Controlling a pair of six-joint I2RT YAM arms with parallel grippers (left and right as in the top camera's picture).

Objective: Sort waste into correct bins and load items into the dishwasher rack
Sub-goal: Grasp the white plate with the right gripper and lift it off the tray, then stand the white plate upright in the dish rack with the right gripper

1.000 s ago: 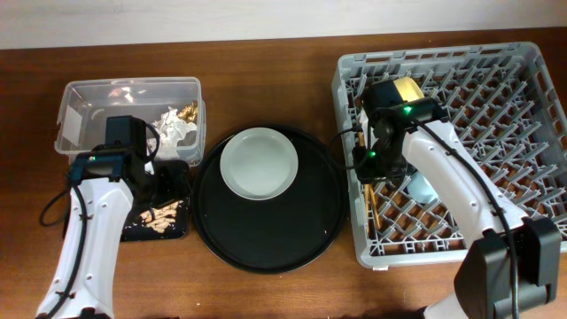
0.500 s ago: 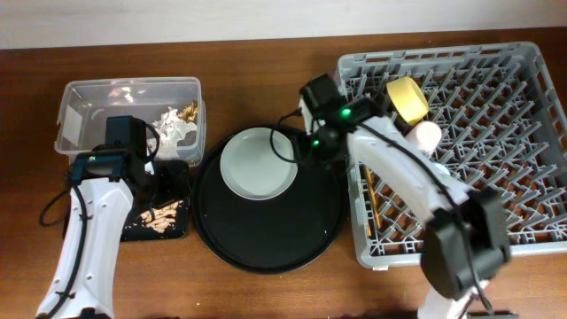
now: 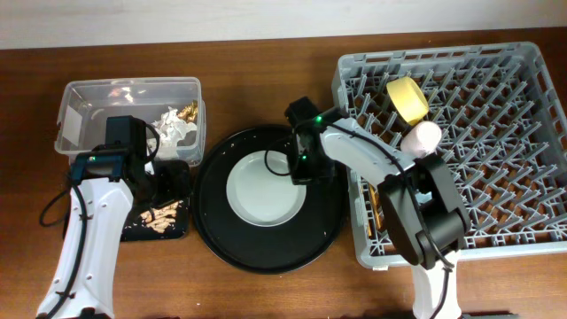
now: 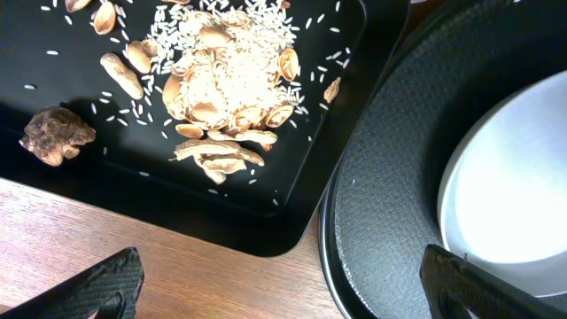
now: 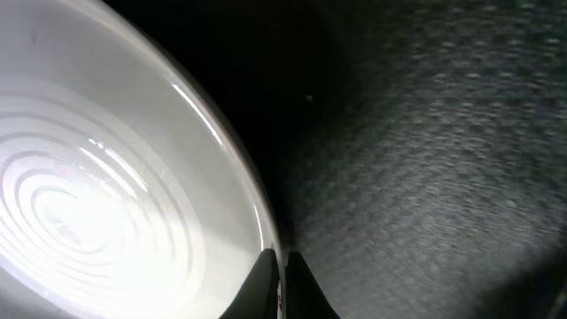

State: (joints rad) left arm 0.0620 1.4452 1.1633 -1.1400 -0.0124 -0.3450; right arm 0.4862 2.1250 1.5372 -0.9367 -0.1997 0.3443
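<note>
The pale grey-green plate (image 3: 261,188) lies on the large round black tray (image 3: 266,252). My right gripper (image 3: 299,168) is shut on the plate's right rim; the right wrist view shows both fingers (image 5: 282,275) pinching the edge of the plate (image 5: 89,177). My left gripper (image 3: 168,182) is open and empty above the corner of the shallow black tray (image 4: 53,35), which holds food scraps (image 4: 226,89). The clear tub (image 3: 89,97) holds tissue (image 3: 173,128) and gold foil (image 3: 188,112). The rack (image 3: 496,133) holds the yellow bowl (image 3: 407,97), pink cup (image 3: 423,137) and chopsticks (image 3: 374,208). The blue cup is hidden.
The round tray's rim (image 4: 390,195) lies close beside the black tray, with the plate's edge (image 4: 514,186) at the right of the left wrist view. The rack's left wall stands just right of the round tray. Bare wood table runs along the front.
My right arm has left the rack, swung left to the plate and closed on its rim. The plate has slid toward the front of the round tray. The left arm has not moved.
</note>
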